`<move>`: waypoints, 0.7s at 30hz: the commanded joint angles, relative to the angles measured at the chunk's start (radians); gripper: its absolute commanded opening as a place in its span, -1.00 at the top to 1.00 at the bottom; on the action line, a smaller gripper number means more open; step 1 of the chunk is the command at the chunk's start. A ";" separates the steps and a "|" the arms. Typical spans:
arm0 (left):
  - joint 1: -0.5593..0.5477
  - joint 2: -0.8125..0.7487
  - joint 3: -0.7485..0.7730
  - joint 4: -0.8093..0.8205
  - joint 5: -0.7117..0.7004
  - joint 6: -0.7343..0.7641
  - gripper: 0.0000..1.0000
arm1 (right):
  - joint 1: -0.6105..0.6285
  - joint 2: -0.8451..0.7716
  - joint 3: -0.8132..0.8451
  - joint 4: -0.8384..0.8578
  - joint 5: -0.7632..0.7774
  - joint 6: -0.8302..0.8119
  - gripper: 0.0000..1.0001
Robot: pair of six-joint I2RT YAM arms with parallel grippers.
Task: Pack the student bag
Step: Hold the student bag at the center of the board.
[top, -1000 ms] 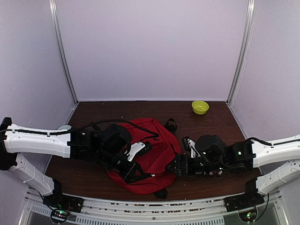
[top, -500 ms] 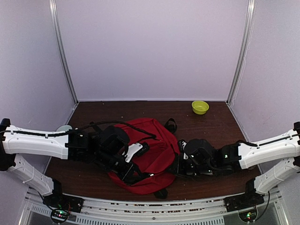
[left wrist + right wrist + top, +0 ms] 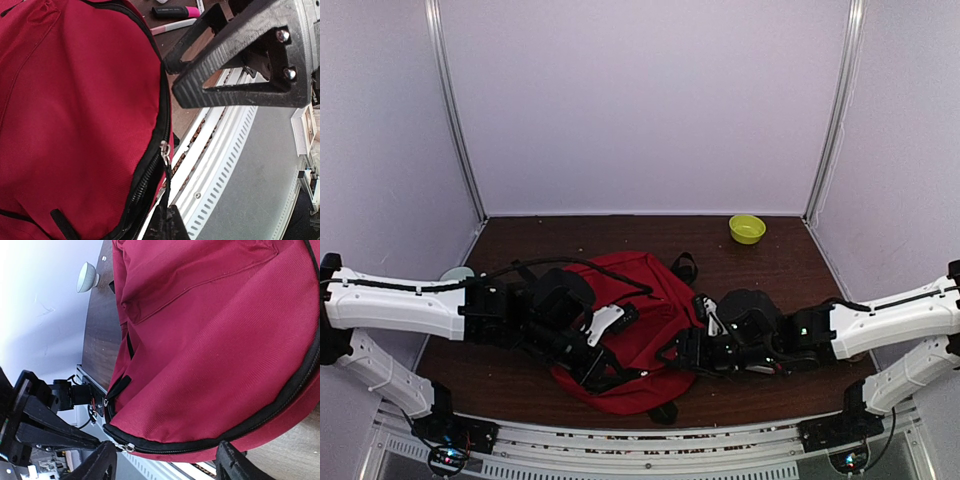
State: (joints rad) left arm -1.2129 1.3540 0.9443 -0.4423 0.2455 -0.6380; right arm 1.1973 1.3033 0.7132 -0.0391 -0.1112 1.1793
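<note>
The student bag (image 3: 638,322), a dark-red backpack with black zippers, lies flat between the two arms. My left gripper (image 3: 610,375) is at its near edge. In the left wrist view this gripper (image 3: 167,223) is shut on the black cord of the zipper pull (image 3: 164,150), and the cord runs taut. My right gripper (image 3: 682,352) is at the bag's right edge. In the right wrist view it (image 3: 165,467) is open, its fingers (image 3: 96,466) wide apart on either side of the zippered edge of the student bag (image 3: 210,350). A zipper slider (image 3: 125,446) sits near its left finger.
A yellow-green bowl (image 3: 747,228) stands at the back right. A pale round object (image 3: 456,272) sits at the left edge. A pink highlighter (image 3: 177,11) and a thin pen (image 3: 173,27) lie on the brown table beside the bag. The metal rail (image 3: 650,440) runs along the near edge.
My right gripper has moved left up to the bag's edge, closed briefly and opened again. The left gripper has kept its hold on the zipper cord and barely moved.
</note>
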 commanded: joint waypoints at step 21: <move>-0.004 0.006 -0.014 0.070 0.040 -0.002 1.00 | -0.014 0.171 -0.019 0.092 0.098 0.134 0.51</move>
State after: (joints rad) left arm -1.2129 1.3651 0.9417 -0.4137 0.2684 -0.6384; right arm 1.1995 1.4994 0.7078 0.0444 -0.0742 1.3190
